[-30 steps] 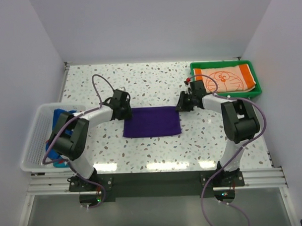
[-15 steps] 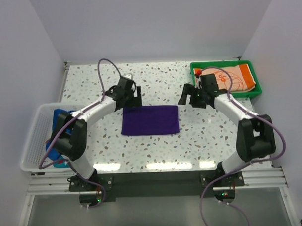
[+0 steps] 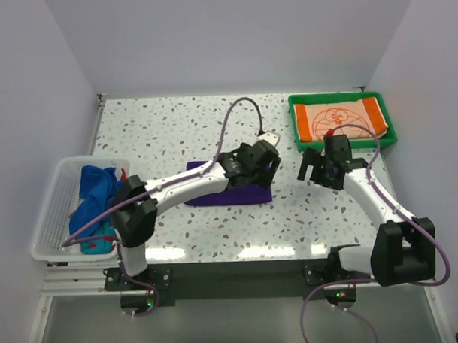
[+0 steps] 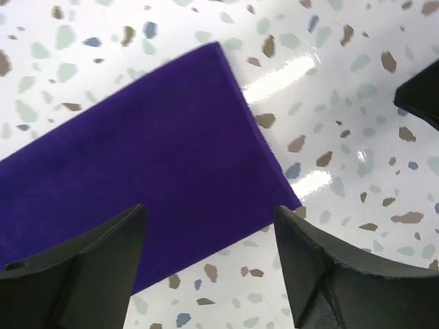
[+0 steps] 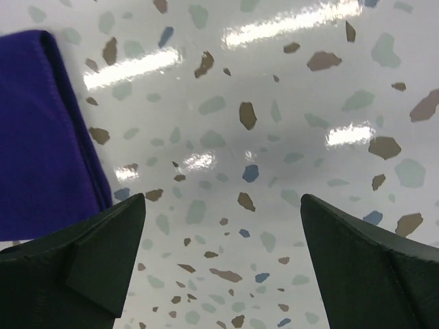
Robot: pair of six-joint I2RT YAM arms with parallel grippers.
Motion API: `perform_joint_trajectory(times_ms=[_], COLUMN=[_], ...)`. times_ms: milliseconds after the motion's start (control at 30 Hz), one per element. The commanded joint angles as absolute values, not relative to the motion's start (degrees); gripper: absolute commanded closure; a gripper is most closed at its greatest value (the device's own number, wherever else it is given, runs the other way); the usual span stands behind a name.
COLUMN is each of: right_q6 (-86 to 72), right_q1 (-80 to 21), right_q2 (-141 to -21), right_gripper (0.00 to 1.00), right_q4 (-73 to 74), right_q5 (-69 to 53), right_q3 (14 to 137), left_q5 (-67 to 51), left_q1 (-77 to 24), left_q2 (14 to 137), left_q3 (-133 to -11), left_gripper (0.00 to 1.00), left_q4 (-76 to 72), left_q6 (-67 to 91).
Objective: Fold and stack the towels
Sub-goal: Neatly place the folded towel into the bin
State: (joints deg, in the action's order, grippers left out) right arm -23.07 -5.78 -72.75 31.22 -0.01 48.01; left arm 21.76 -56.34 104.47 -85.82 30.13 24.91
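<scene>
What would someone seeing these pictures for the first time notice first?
The dark purple towel lies flat in the middle of the speckled table, with the left gripper open above one end. Next come the orange-and-white towel in the green tray at the far right, and the blue towel bunched in the white basket on the left.

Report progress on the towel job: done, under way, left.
Done: the orange-and-white towel lies folded in the green tray. Under way: the purple towel lies flat on the table, apparently folded, not yet stacked; the left gripper hovers open over its end, the right gripper open beside it, both empty. Left: the blue towel, crumpled in the white basket.
</scene>
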Motion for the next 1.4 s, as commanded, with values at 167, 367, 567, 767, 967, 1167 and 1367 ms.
perform_joint_trajectory(times_ms=[167, 367, 567, 767, 967, 1167, 1367], right_q6=[-27.24, -27.51, -27.25, -27.25, -27.25, -27.33, -27.33], right_q1=[-4.66, -4.66, -4.66, -4.66, -4.57, -4.66, -4.66], right_q2=[-71.10, -72.25, -71.89, -71.89, -71.28, -70.40, -70.05], right_gripper=[0.01, 0.01, 0.01, 0.01, 0.01, 0.01, 0.01], right_q4=[25.40, 22.33, 21.44, 21.18, 20.66, 20.04, 19.07], right_q5=[-2.02, -2.90, -2.90, -3.34, -3.78, -4.83, -5.71], right_q3=[40.79, 38.67, 37.71, 37.62, 37.09, 36.48, 36.04], left_q5=[22.41, 21.71, 23.20, 26.19, 28.47, 25.32, 22.33], left_q1=[-61.96, -63.63, -63.98, -63.98, -63.98, -63.81, -63.55], left_q2=[115.74, 120.58, 124.27, 127.53, 129.29, 130.34, 130.69], left_q3=[-95.53, -97.47, -99.31, -100.81, -100.64, -98.09, -93.26], left_gripper=[0.35, 0.40, 0.41, 0.41, 0.41, 0.43, 0.53], left_q4=[32.96, 31.82, 30.85, 31.99, 33.75, 34.54, 33.58], left_q6=[21.53, 21.36, 21.36, 21.18, 21.88, 24.43, 26.37])
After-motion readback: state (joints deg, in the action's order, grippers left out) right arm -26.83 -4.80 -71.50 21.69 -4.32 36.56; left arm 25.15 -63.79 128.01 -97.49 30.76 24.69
